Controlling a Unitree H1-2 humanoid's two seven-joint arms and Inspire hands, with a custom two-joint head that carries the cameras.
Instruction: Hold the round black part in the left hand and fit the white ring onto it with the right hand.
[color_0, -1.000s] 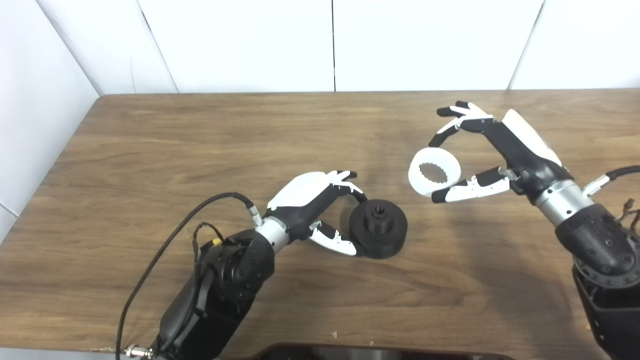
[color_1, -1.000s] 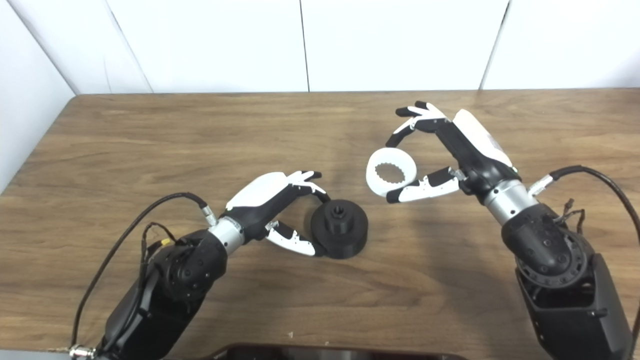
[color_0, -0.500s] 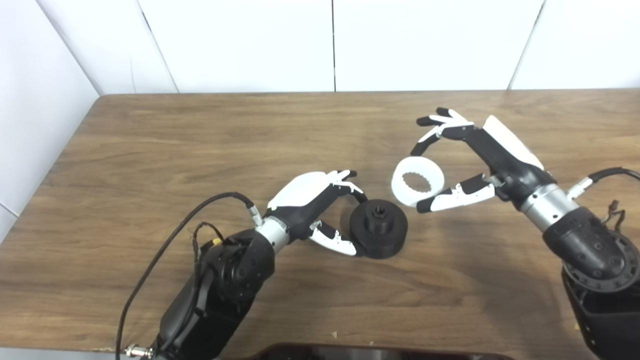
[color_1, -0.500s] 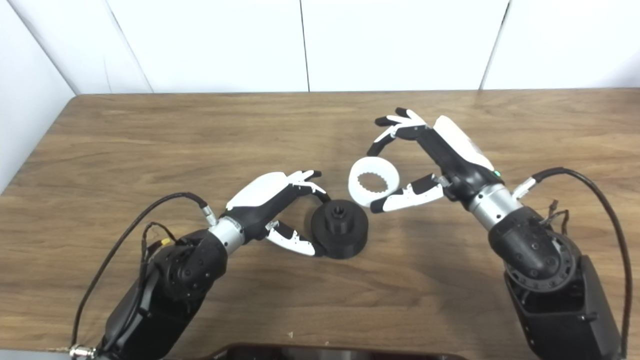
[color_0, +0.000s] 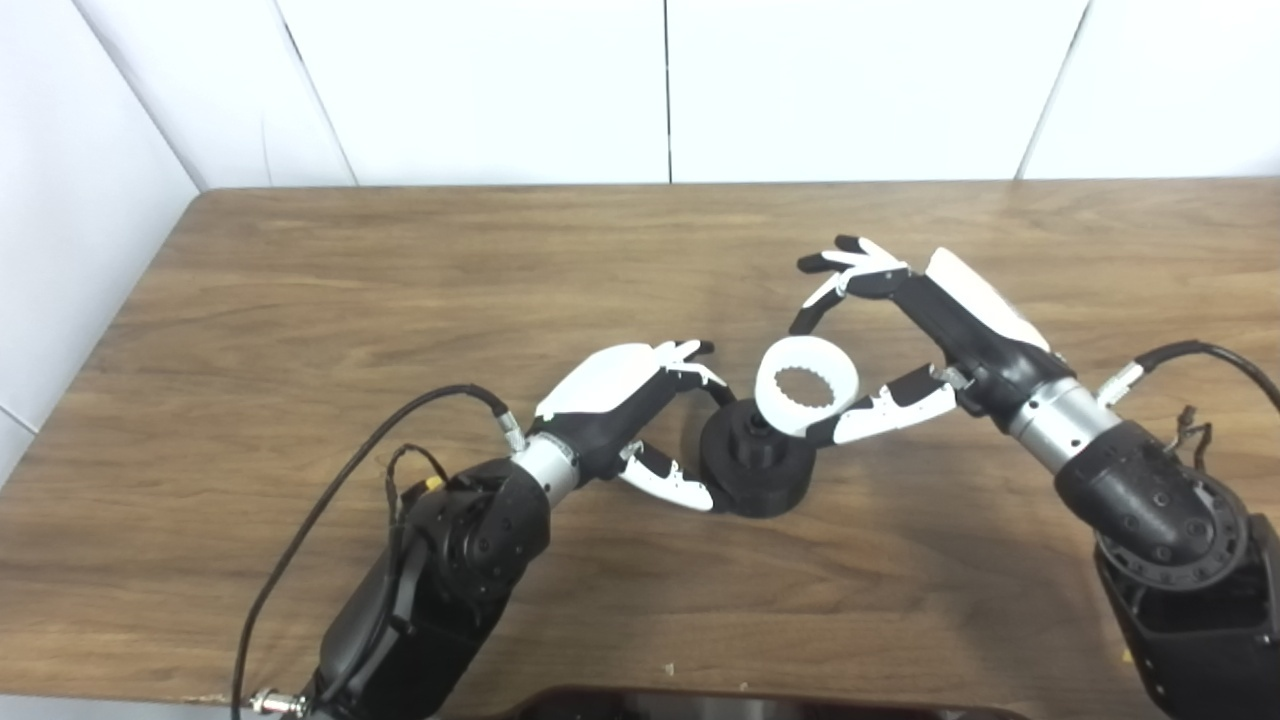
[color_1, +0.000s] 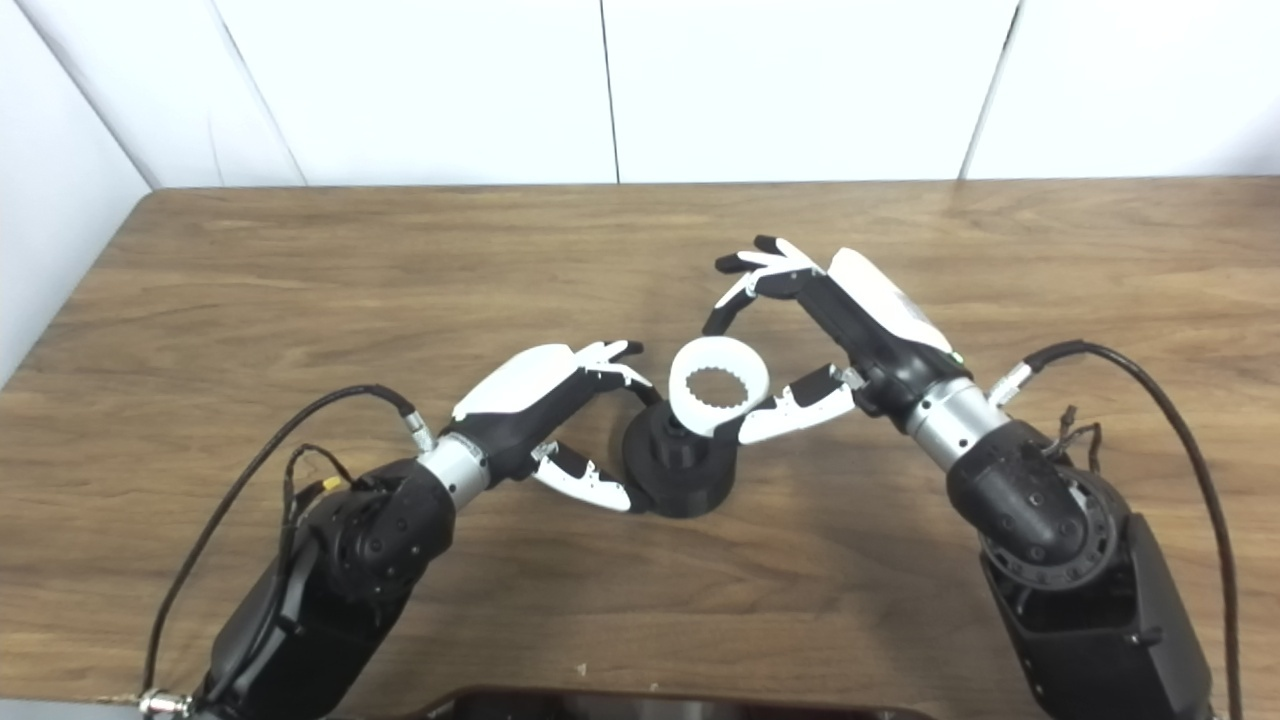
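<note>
Carrying the white ring (color_0: 806, 385) leftward across the worktop (color_0: 300, 300), the right hand (color_0: 925, 330) has brought it from well apart on the right to a spot overlapping the upper right of the round black part (color_0: 755, 470), so that the ring now hangs partly over the part's raised hub. Its fingers (color_0: 880, 415) are closed on the ring, thumb under the lower rim and the others curled above it, and the ring is tilted with its toothed bore facing up towards the cameras. The left hand (color_1: 545, 400) has not shifted: its fingers pinch the left edge of the black part, which sits flat on the worktop near the middle, hub upward. Whether the ring is already touching the hub cannot be told from either view; it looks raised above it. By my judgement the approach is nearly finished, and what remains is to level the ring, centre its bore over the hub and press it down, while the left hand keeps the part from sliding.
</note>
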